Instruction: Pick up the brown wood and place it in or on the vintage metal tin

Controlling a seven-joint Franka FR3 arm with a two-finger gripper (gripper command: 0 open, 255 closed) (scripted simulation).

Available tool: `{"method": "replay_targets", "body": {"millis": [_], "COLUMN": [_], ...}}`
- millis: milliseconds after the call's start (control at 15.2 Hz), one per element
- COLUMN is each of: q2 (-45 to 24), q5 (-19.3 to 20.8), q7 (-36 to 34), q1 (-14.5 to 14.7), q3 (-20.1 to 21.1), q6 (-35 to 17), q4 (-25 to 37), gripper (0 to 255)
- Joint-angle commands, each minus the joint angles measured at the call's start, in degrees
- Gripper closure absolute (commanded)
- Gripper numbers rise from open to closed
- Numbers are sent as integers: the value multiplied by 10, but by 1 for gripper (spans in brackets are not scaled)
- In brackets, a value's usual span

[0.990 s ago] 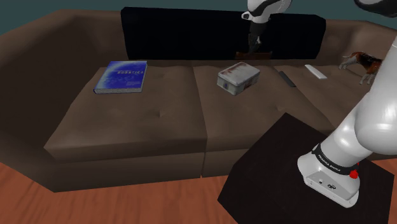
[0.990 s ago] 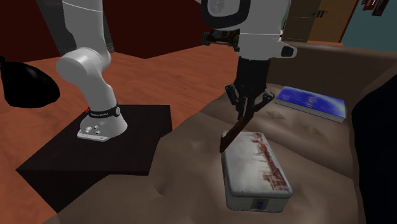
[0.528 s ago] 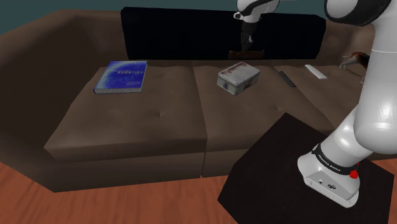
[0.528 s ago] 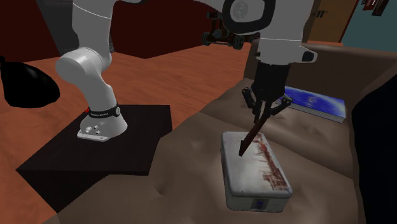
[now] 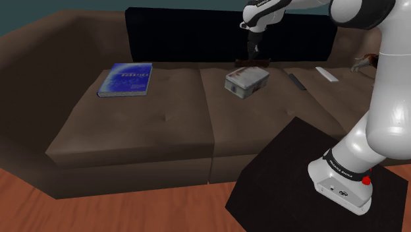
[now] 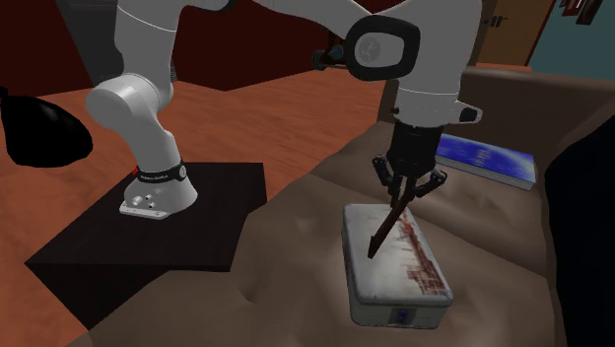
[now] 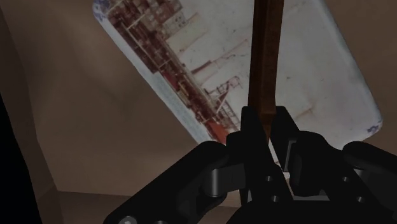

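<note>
The gripper [image 6: 402, 195] pinches the middle of the wood [image 6: 384, 229], a thin dark-brown stick held about level over the tin [image 6: 404, 281], tip at or just above the lid. Released like this, it could slide off the tin's smooth, round-edged white lid onto the soft sofa [image 6: 286, 242].

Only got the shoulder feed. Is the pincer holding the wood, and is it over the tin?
Observer: Yes; the wrist view shows the pincer shut on the brown wood stick.
Operator: And position?
Observer: In the second exterior view the stick's near tip is over the lid of the tin, inside its edges.
Operator: Stick vertical?
Observer: No, about level; the near tip points toward the second exterior view's left.
</note>
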State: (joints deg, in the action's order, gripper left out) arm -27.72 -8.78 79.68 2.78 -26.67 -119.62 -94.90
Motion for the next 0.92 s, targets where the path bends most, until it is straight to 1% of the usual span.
{"method": "replay_targets", "body": {"millis": [0,330,792,858], "q2": [-6,-25,-25,-25], "q5": [-3,-12,-12,-12], "q7": [2,6,6,6], "q1": [-1,-5,-5,-5], "q3": [2,8,8,8], "q6": [-13,-44,-44,-44], "q4": [-7,-21,-21,-21], "gripper": [255,255,255,0]}}
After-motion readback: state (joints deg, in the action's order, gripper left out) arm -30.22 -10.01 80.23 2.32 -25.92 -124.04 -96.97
